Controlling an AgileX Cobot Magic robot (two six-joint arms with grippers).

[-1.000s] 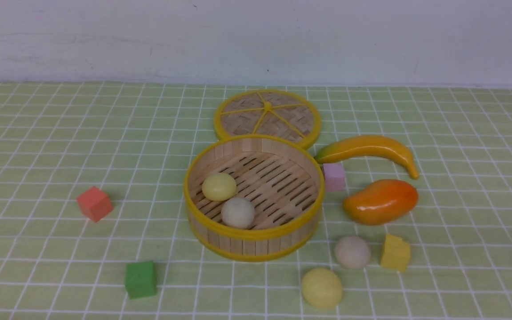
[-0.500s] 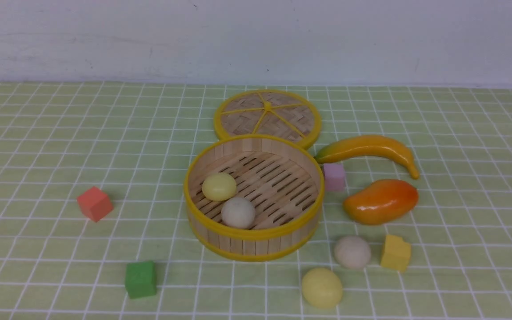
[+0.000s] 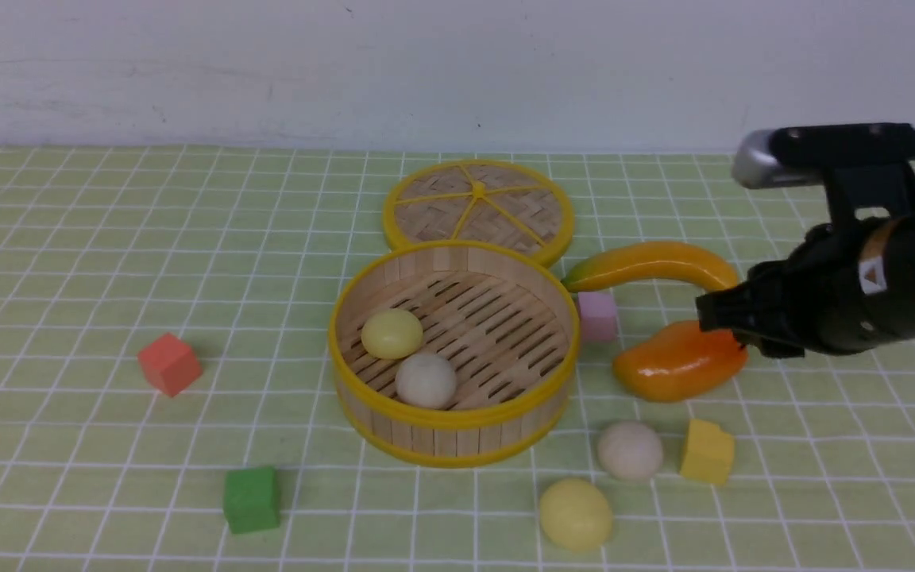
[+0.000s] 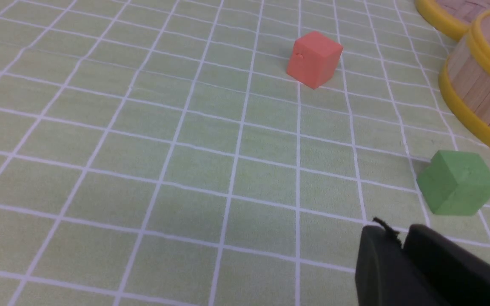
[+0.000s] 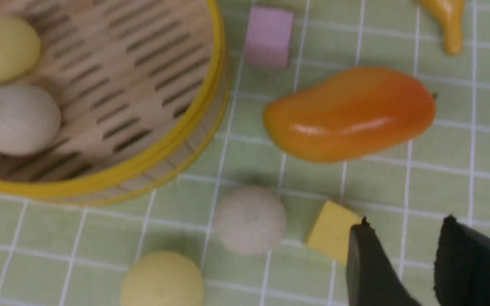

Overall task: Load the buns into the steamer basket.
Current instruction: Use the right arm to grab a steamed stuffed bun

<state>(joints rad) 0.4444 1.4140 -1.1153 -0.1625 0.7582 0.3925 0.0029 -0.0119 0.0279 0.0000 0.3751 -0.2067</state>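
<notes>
The steamer basket (image 3: pixel 442 433) stands mid-table with a pale yellow bun (image 3: pixel 391 334) and an off-white bun (image 3: pixel 425 380) on its slatted floor. Two more buns lie on the cloth in front of it to the right: an off-white bun (image 3: pixel 630 450) and a pale yellow bun (image 3: pixel 575 514). My right gripper (image 3: pixel 713 318) hovers over the mango, open and empty. In the right wrist view the right gripper (image 5: pixel 405 222) is beside the yellow cube, right of the off-white bun (image 5: pixel 249 219). My left gripper (image 4: pixel 400 233) shows only in its wrist view, jaws nearly touching, nothing between them.
A woven lid (image 3: pixel 477 208) lies behind the basket. A banana (image 3: pixel 656 266), a mango (image 3: pixel 676 365), a pink cube (image 3: pixel 596 315) and a yellow cube (image 3: pixel 706 451) crowd the right side. A red cube (image 3: pixel 169 363) and a green cube (image 3: pixel 251 498) sit on the left.
The right arm has come into the front view from the right and now hangs over the mango. The buns, basket and cubes have not moved.
</notes>
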